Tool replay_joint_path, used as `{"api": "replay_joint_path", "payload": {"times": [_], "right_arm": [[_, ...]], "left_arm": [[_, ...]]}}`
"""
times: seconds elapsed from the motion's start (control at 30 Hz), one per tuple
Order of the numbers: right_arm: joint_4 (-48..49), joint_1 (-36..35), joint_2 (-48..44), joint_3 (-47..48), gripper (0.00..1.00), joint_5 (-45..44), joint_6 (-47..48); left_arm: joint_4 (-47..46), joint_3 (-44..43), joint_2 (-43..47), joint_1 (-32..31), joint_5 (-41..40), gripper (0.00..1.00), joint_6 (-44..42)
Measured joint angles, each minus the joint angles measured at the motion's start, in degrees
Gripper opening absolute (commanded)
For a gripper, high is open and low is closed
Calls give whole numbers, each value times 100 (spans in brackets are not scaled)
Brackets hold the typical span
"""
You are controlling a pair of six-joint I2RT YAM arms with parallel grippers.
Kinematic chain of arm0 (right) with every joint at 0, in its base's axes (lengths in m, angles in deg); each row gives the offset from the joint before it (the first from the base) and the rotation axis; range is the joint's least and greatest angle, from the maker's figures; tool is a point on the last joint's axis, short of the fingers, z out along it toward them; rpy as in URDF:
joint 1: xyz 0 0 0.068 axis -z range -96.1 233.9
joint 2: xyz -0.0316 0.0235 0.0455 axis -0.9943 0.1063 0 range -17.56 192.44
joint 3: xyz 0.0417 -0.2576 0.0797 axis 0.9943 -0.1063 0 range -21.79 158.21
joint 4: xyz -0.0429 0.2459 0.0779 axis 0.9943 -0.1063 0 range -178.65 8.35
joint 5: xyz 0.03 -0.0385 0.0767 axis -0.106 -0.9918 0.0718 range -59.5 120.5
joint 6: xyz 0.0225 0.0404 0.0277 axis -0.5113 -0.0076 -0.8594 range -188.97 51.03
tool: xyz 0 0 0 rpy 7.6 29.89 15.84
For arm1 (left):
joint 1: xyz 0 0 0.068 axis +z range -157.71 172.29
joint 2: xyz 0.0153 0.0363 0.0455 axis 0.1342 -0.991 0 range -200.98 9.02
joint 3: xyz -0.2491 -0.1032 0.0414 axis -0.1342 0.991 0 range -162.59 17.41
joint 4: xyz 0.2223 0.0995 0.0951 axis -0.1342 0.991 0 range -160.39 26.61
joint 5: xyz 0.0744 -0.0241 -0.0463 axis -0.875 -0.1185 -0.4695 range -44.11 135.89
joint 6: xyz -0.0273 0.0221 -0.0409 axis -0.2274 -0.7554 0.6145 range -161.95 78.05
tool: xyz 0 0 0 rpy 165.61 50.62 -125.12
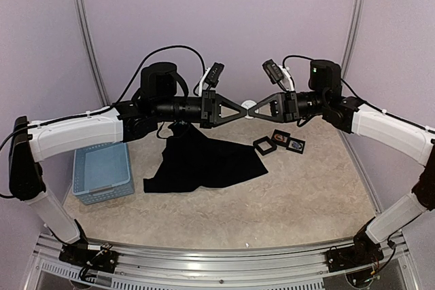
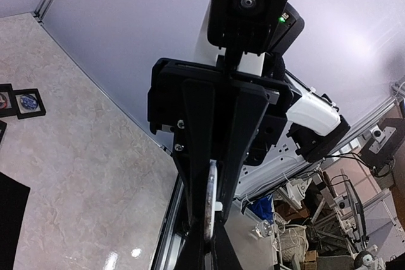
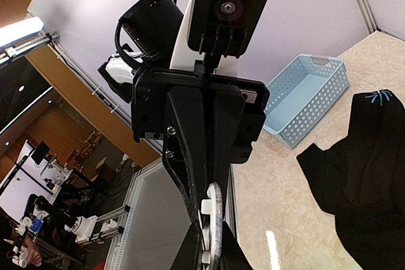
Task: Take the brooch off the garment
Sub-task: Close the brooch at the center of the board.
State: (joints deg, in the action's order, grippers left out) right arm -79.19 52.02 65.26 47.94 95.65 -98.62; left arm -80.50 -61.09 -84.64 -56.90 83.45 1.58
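The brooch (image 1: 250, 108), a small white round disc, is held in mid-air above the table between both grippers, apart from the garment. My left gripper (image 1: 240, 108) and right gripper (image 1: 261, 106) meet tip to tip, each shut on the brooch. In the left wrist view the brooch (image 2: 209, 203) shows edge-on between the black fingers (image 2: 190, 156); so too in the right wrist view (image 3: 214, 222). The black garment (image 1: 204, 164) lies crumpled on the table below the left arm, its blue neck mark (image 3: 378, 97) showing in the right wrist view.
A light-blue basket (image 1: 102, 171) stands on the table left of the garment. Three small black display frames (image 1: 279, 142) lie right of the garment, under the right arm. Purple walls enclose the back and sides.
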Motion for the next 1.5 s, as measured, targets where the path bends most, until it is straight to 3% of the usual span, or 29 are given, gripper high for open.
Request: {"api": "replay_joint_path", "payload": {"times": [0.63, 1.13, 1.5], "right_arm": [[-455, 0, 144, 234, 3, -76, 9], [-1123, 0, 162, 426, 0, -708, 181], [-1054, -24, 111, 317, 0, -1095, -35]], "left_arm": [[225, -63, -15, 39, -44, 0, -79], [352, -83, -90, 87, -210, 0, -92], [448, -83, -96, 90, -435, 0, -90]]}}
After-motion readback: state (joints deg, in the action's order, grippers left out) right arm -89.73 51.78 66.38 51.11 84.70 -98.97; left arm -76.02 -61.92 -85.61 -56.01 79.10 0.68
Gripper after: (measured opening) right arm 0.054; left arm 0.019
